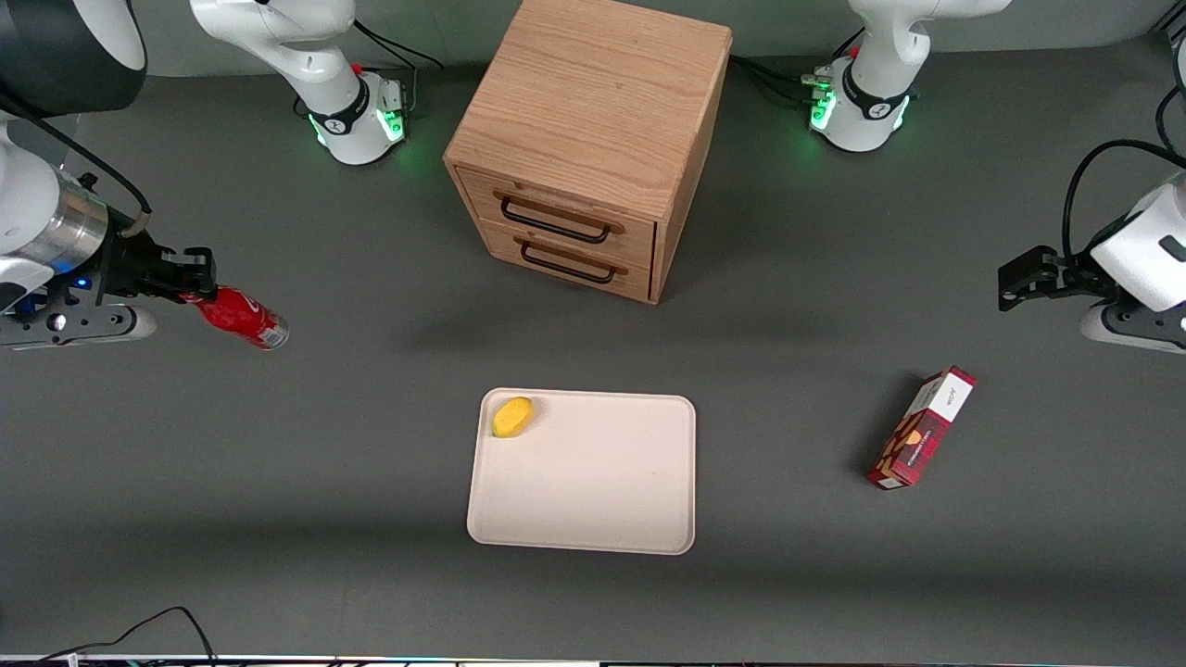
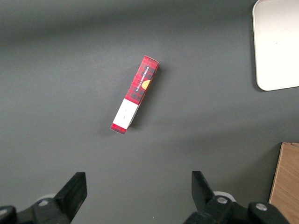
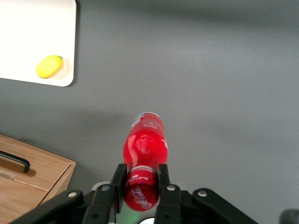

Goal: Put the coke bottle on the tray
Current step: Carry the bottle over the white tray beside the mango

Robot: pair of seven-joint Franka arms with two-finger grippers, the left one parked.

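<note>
My gripper [image 1: 196, 278] is shut on the cap end of the coke bottle [image 1: 243, 318], toward the working arm's end of the table. The bottle hangs tilted, its silvery base pointing down toward the table. In the right wrist view the black fingers [image 3: 118, 179] clamp the red cap of the coke bottle [image 3: 145, 144] on both sides. The cream-beige tray [image 1: 593, 491] lies near the middle of the table, nearer the front camera than the cabinet. It also shows in the right wrist view [image 3: 28, 28]. A yellow fruit [image 1: 512, 416] lies in one tray corner.
A wooden drawer cabinet [image 1: 593, 139] with two black handles stands farther from the front camera than the tray. A red patterned carton box [image 1: 921, 428] lies toward the parked arm's end of the table. A black cable [image 1: 139, 630] lies at the table's front edge.
</note>
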